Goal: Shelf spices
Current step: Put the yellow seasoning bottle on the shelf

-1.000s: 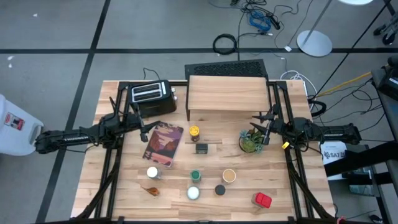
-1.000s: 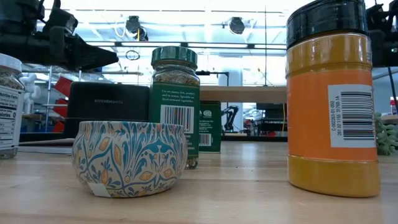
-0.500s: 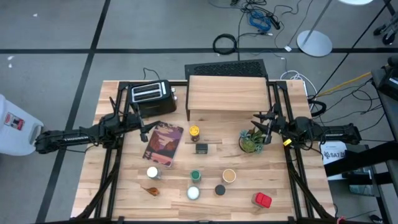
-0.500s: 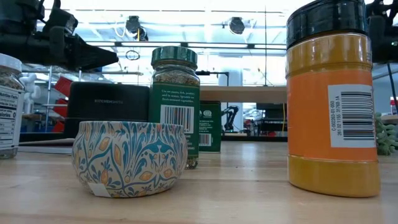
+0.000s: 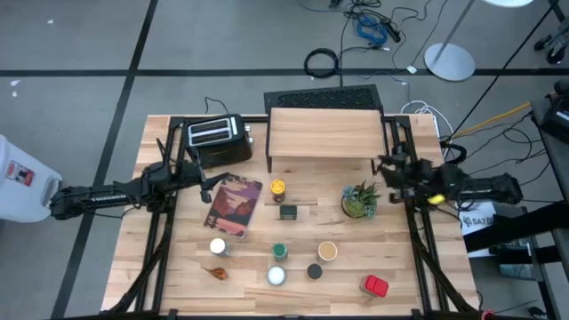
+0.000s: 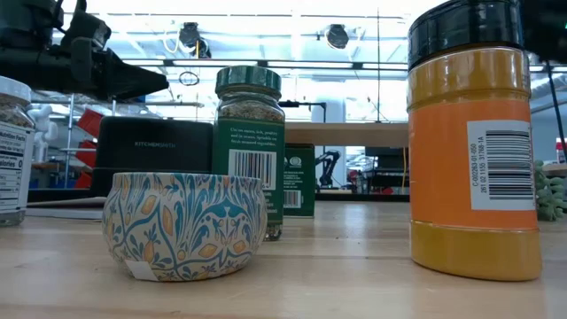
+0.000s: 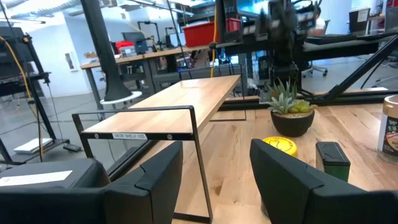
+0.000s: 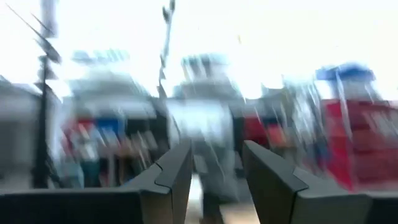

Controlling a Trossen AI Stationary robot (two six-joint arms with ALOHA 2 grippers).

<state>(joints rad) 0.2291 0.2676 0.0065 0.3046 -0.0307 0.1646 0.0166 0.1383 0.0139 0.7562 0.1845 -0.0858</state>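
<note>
Here, operator, is what you have in front of you.

Surface: your wooden surface (image 5: 391, 258) carries everything; directions below are clock-face in the high view.
Shelf: the shelf (image 5: 325, 133) stands at 12 o'clock on the surface, its light top bare, with the black toaster (image 5: 213, 136) at its 9 o'clock.
Spices: none is on the shelf. The yellow-topped jar (image 5: 278, 188) and the dark green tin (image 5: 288, 212) sit just at 6 o'clock of the shelf; the green-lidded jar (image 5: 279, 252), white-topped jar (image 5: 276, 276), tan-topped tin (image 5: 327, 252) and black-topped jar (image 5: 314, 271) cluster farther toward 6 o'clock; the red-topped one (image 5: 375, 285) lies at 5 o'clock; another white-topped jar (image 5: 218, 247) stands at 7 o'clock, below the book (image 5: 233, 206).
Plant: the potted plant (image 5: 359, 201) sits at 3 o'clock of the dark green tin.
Left fingers: your left gripper (image 5: 204, 184) hovers between toaster and book, at 9 o'clock of the shelf; its fingers (image 7: 155, 180) stand apart with nothing between them.
Right fingers: your right gripper (image 5: 388, 166) hangs at 1 o'clock of the plant, beside the shelf's right leg; its fingers (image 8: 177, 171) show a gap and hold nothing.
</note>
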